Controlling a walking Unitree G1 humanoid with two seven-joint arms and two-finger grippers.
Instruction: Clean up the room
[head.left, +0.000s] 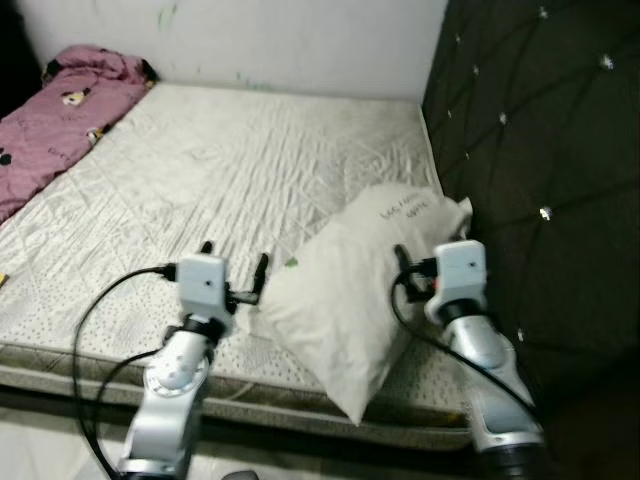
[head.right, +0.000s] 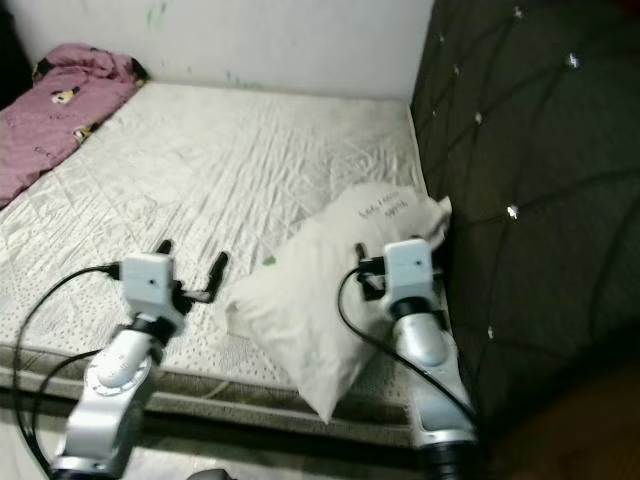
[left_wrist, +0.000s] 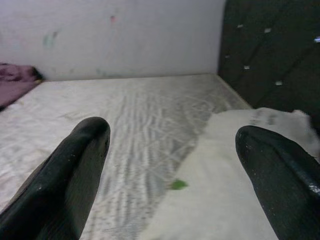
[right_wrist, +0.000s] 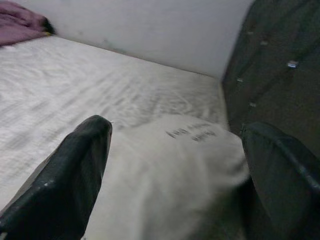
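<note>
A white pillow is seen lying on the near right corner of the mattress, its far end tilted up toward the dark tufted headboard and its near corner hanging over the mattress edge. Dark printed lettering is being shown on its upper end, and a small green scrap is noted on its left side.

The right gripper is being held over the right part of the pillow, near the headboard; its jaws are spread apart, one finger on either side of the pillow's upper end in the right wrist view, with nothing clamped between them. Contact with the fabric cannot be told.

The left gripper is being held just beside the pillow's left edge, over the mattress. Its jaws are also standing apart and nothing is gripped; in the left wrist view one finger is seen over bare mattress and the other over the pillow.

A pink patterned blanket is lying bunched at the far left corner of the mattress, well apart from the pillow. A white wall is seen behind the bed.
</note>
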